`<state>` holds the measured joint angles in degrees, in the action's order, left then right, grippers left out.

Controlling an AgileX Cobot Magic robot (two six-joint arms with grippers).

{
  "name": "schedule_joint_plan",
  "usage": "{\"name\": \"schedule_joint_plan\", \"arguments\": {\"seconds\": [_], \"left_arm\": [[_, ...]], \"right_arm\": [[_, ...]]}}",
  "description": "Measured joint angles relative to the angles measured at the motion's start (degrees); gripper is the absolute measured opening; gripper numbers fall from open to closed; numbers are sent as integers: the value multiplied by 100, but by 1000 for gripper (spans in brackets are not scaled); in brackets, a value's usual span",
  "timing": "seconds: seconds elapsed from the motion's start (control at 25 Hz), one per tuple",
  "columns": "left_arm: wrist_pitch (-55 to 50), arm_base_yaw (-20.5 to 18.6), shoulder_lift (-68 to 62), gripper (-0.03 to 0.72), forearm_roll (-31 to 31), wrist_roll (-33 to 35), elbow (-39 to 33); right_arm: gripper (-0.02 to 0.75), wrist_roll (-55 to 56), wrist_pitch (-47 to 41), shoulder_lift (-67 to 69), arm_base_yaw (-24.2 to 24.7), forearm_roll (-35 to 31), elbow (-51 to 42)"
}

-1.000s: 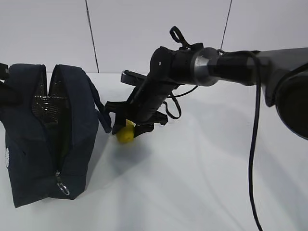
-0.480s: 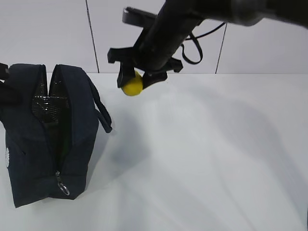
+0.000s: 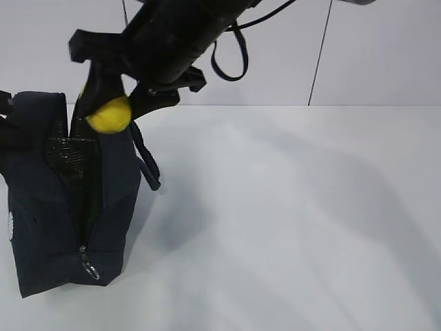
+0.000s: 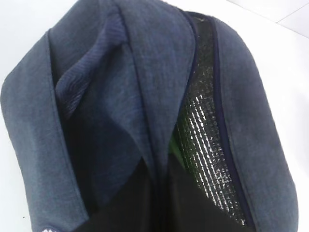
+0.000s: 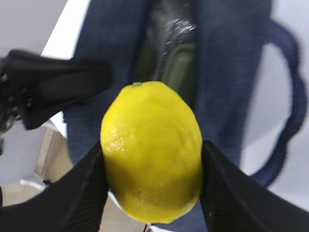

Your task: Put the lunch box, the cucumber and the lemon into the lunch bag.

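My right gripper (image 3: 109, 103) is shut on the yellow lemon (image 3: 110, 115) and holds it in the air just above the open top of the navy lunch bag (image 3: 41, 207). In the right wrist view the lemon (image 5: 152, 150) sits between both black fingers, with the bag's opening (image 5: 169, 43) below it. A green thing (image 5: 179, 63) lies inside the bag; I cannot tell whether it is the cucumber or the lunch box lid. My left gripper (image 3: 5, 131) is at the bag's left side, and its jaws (image 4: 159, 212) look closed on the bag's wall.
The bag stands at the left of the white table (image 3: 289, 221), with its silver lining (image 3: 65, 148) showing, a zipper pull (image 3: 88, 269) at its front and a handle loop (image 3: 146, 165) hanging on its right. A white wall is behind.
My right gripper lifted the lemon off the table and carried it up and left, from beside the bag to above its opening. The bag and left gripper stayed put.
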<state>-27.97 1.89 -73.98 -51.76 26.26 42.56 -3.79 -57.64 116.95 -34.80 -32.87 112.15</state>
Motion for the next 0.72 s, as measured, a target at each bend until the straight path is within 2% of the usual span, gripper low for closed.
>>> {"name": "schedule_joint_plan", "arguments": {"seconds": [0.16,0.32,0.56,0.72], "left_arm": [[0,0,0,4,0,0,0],[0,0,0,4,0,0,0],[-11,0,0,4,0,0,0],[-11,0,0,4,0,0,0]], "right_arm": [[430,-77,118,126,-332,-129,0],[442,-327,245,373,-402,-406,0],[606,-491,474,476,-416,-412,0],[631,-520,416,476,-416,-412,140]]}}
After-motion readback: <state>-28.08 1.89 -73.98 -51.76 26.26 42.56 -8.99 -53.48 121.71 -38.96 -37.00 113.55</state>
